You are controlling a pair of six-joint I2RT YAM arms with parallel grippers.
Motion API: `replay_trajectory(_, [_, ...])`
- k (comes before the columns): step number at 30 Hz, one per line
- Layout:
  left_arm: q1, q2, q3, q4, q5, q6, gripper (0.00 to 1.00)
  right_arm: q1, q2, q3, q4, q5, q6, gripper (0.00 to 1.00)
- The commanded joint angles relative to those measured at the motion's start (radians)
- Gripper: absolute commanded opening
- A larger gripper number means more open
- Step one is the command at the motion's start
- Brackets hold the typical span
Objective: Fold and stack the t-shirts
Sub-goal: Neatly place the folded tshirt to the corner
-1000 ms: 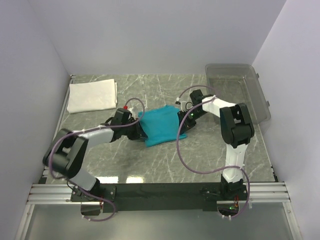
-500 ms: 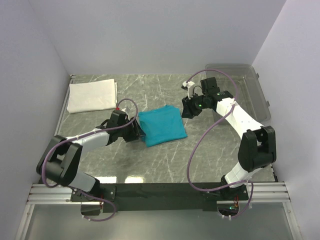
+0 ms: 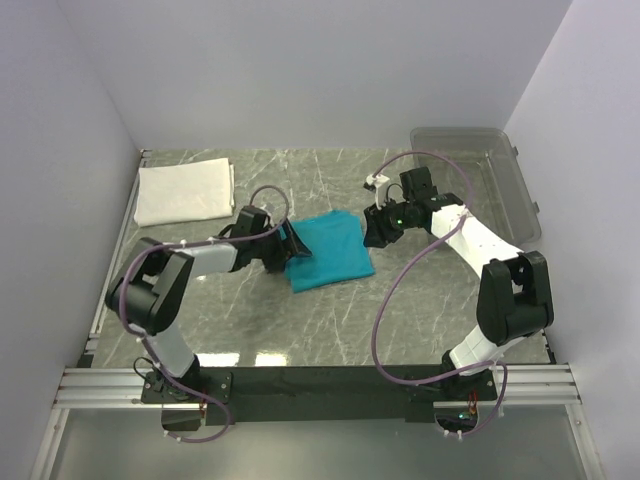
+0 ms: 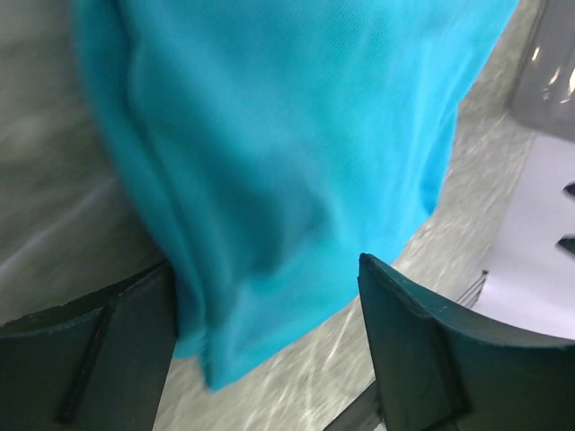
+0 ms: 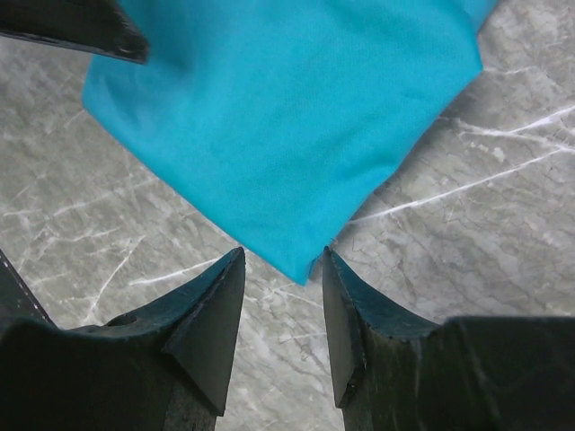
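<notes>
Straddling an edge of the teal t-shirt (image 3: 330, 252) with left gripper (image 4: 265, 265) spread wide; poising right gripper (image 5: 281, 253), narrowly parted and empty, over its corner.

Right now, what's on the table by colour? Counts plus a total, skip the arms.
Teal t-shirt: 1
White folded fabric piece: 1
Clear plastic bin: 1
Total: 3
</notes>
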Motion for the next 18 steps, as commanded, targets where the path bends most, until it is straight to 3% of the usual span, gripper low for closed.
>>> replay_trajectory(1, [-0.037,0.095,0.051,-0.09,-0.037,-0.029,0.79,-0.003,-0.015,0.003,0.042,-0.017,0.013,0.47])
replay_trajectory(3, [-0.063,0.135,0.083,-0.115,-0.066,-0.052,0.75,-0.005,-0.01,0.003,0.045,-0.018,0.017,0.47])
replay_trajectory(6, [-0.083,0.171,0.094,-0.115,-0.09,-0.079,0.56,-0.003,-0.009,0.001,0.045,-0.021,0.016,0.47])
replay_trajectory(8, [-0.085,0.174,0.085,-0.104,-0.09,-0.084,0.35,-0.006,-0.013,-0.005,0.048,-0.018,0.017,0.47])
replay_trajectory(9, [-0.085,0.172,0.083,-0.103,-0.093,-0.079,0.16,-0.005,-0.012,-0.007,0.05,-0.016,0.017,0.47])
replay_trajectory(11, [-0.085,0.168,0.095,-0.11,-0.1,-0.066,0.01,-0.011,-0.009,-0.01,0.051,-0.019,0.017,0.47])
replay_trajectory(16, [-0.083,0.084,0.149,-0.115,-0.135,0.099,0.0,-0.022,-0.004,-0.008,0.048,-0.027,0.019,0.47])
replay_trajectory(18, [-0.083,0.057,0.187,-0.219,-0.186,0.186,0.0,-0.023,-0.004,-0.01,0.05,-0.028,0.016,0.47])
